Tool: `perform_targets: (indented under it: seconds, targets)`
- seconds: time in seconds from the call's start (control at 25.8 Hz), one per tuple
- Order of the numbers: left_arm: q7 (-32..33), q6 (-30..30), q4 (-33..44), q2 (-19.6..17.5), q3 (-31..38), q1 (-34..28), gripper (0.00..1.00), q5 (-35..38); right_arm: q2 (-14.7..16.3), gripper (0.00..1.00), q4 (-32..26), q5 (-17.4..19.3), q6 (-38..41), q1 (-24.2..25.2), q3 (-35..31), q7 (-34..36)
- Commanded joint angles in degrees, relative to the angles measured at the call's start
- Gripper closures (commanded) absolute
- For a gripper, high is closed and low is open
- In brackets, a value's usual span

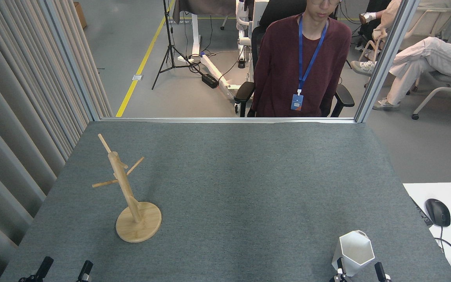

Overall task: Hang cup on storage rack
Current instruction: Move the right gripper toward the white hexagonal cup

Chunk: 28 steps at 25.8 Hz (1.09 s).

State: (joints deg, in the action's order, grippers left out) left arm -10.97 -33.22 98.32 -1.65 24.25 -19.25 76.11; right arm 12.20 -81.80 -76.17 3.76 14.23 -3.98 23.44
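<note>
Ideally the right tool (pixel 360 271), fingers spread around the near side of the white faceted cup (pixel 354 252) at the grey worktop's (pixel 249 188) near-right corner, should close squarely on its wall.

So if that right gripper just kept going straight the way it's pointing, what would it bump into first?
Most likely the cup. The right gripper points away from the robot, its open fingers reaching up either side of the cup's near wall. Depth is hard to judge from one view, so they may already be very close.
</note>
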Motion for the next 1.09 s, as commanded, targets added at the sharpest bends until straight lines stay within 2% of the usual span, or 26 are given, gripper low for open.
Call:
perform_targets:
  seconds: [0.0,0.35,0.7,0.74,0.78,0.82,0.85,1.05]
  targets:
    - [-0.10,-0.09,0.03,-0.02,0.18,0.00,0.00,0.00,-0.07,0.01,1.21,-0.65,0.02,-1.48,0.03,0.03]
    - [-0.10,-0.61,0.12,-0.11,1.59,-0.09,0.00,-0.09,0.11,0.01,3.05,-0.65,0.28,-3.33,0.03,0.03]
    - [-0.10,-0.70,0.21,-0.20,1.59,-0.26,0.00,-0.09,0.37,0.03,7.71,-1.35,0.02,-6.84,1.00,0.03]
    - [-0.10,-0.70,0.21,-0.20,1.59,-0.26,0.00,-0.09,0.37,0.07,8.33,-1.35,0.02,-7.02,1.00,0.11]
    - [-0.10,-0.70,0.21,-0.20,1.50,-0.26,0.00,-0.09,0.46,0.19,8.68,-1.35,0.02,-7.11,1.08,0.20]
    - [-0.10,-0.70,0.21,-0.20,1.50,-0.18,0.00,-0.09,0.46,0.37,8.85,-1.44,0.11,-7.02,1.08,0.29]
    - [-0.10,-0.70,0.30,-0.20,1.50,-0.09,0.00,0.00,0.46,0.44,8.85,-1.53,0.19,-6.93,1.08,0.47]
    - [-0.10,-0.88,0.47,-0.11,1.15,0.18,0.00,0.00,0.20,0.45,7.71,-1.35,0.28,-7.02,0.91,0.73]
